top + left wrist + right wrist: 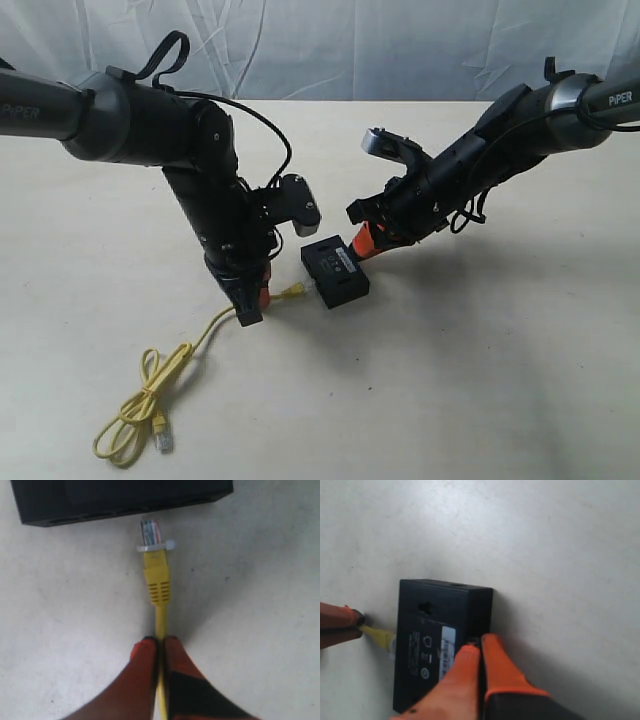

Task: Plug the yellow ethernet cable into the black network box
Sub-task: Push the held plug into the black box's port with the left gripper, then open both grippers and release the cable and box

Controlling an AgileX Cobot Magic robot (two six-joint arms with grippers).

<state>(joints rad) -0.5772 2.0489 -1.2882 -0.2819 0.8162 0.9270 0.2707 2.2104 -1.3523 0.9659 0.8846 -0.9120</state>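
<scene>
Plain beige worktop [480, 390], wrinkly white cloth [400, 50] behind. Left pincer [160, 641] is clamped on the cable [150, 395], its plug [150, 532] just short of the box [335, 270]. Right pincer [480, 642] is closed up, tips at the box's edge.

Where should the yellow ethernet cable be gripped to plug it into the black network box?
Grip the yellow ethernet cable on its thin cord just behind the boot, from the side away from the black network box. The plug lies straight, aimed at the ports, so its clear tip is left free.
</scene>
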